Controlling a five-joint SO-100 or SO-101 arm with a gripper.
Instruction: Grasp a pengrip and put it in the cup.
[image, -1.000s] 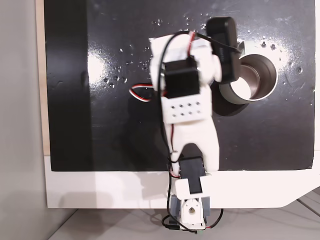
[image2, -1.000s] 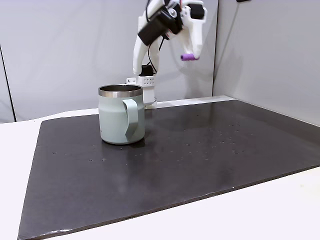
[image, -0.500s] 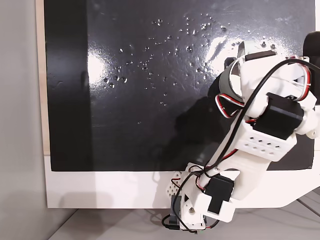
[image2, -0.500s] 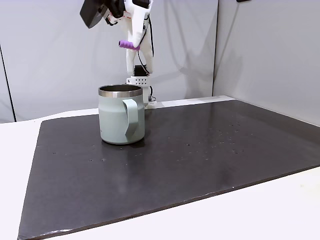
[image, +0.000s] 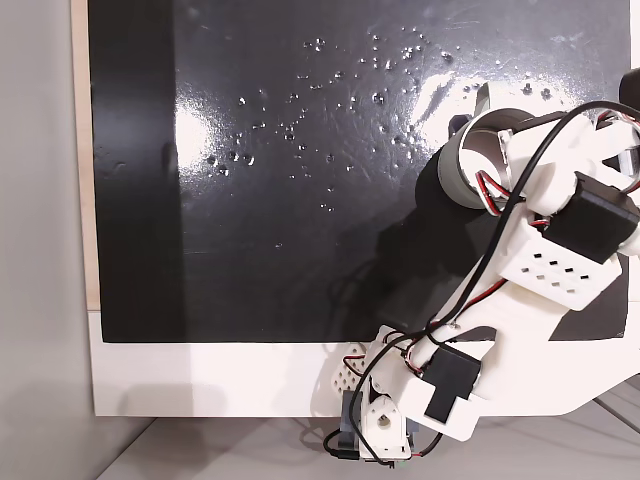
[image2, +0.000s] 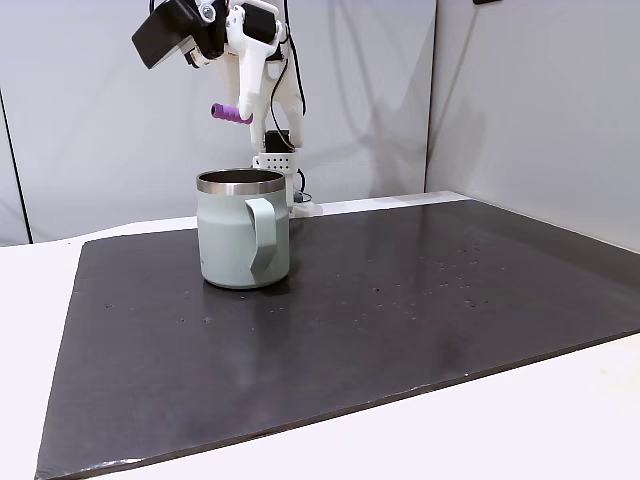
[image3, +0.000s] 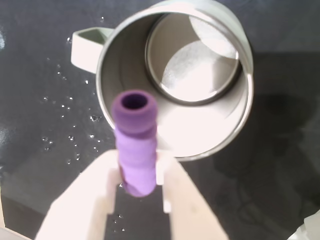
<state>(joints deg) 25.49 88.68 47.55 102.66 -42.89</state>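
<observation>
Gripper (image3: 137, 187) clamped on pengrip (image3: 135, 140), held well above cup (image2: 243, 228). Long axis near level, tip over rim's edge in wrist view; cup mouth directly below and slightly ahead.

Mat (image2: 400, 320): lies on the table (image2: 560, 420), covering most of it in a fixed view.
Cup (image2: 243, 228): stands upright on the mat, toward the left in that side-on fixed view; its handle (image2: 262, 240) faces the camera.
Arm base (image2: 281, 165): behind the cup, at the table's far edge.
Gripper (image2: 243, 108): in the air above the cup, well clear of the rim.
Pengrip (image2: 231, 113): between the gripper's fingers, jutting out to the left.
Wrist view: pengrip (image3: 135, 142) sits over the cup's (image3: 220, 30) near rim, tip reaching over the opening; handle at upper left.
Top-down fixed view: cup (image: 462, 165) near the mat's right edge, the arm (image: 540, 270) over it.
</observation>
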